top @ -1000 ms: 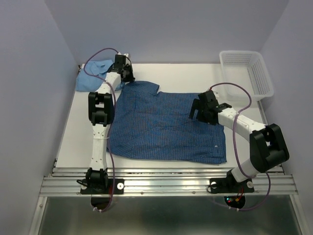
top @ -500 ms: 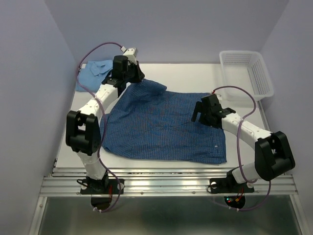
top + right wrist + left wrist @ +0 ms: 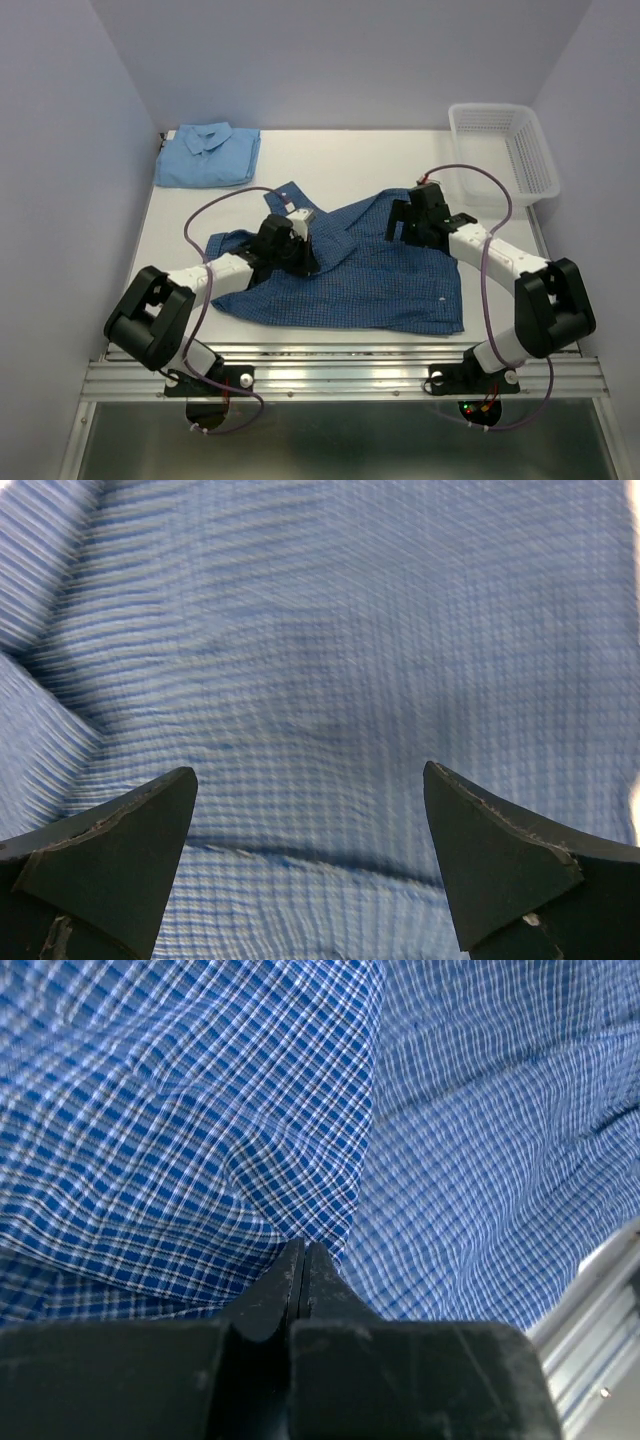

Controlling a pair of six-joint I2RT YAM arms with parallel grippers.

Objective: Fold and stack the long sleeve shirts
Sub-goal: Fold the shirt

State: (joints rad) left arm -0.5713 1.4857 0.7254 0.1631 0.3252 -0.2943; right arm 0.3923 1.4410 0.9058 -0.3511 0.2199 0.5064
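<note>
Clamped shut at the left gripper (image 3: 303, 1250), pinching a raised fold of the dark blue checked shirt (image 3: 200, 1110). Spread wide at the right gripper (image 3: 310, 772), nothing between the fingertips, blurred checked cloth just beneath.

From above, largest first:

Bearing everything, a white table (image 3: 350, 160).

Spread over its near middle, the dark blue checked shirt: near edge flat along the front, right part flat, far left part bunched and doubled over toward the centre. Pinched there in the rumpled part by the left gripper, low on the cloth. Overhung at its far right edge by the right gripper.

Standing at the far right corner, a white mesh basket (image 3: 538, 150), apart from both shirts.

Lying folded flat in the far left corner, collar toward the back wall, a light sky blue shirt (image 3: 205, 155), well apart from the dark one.
</note>
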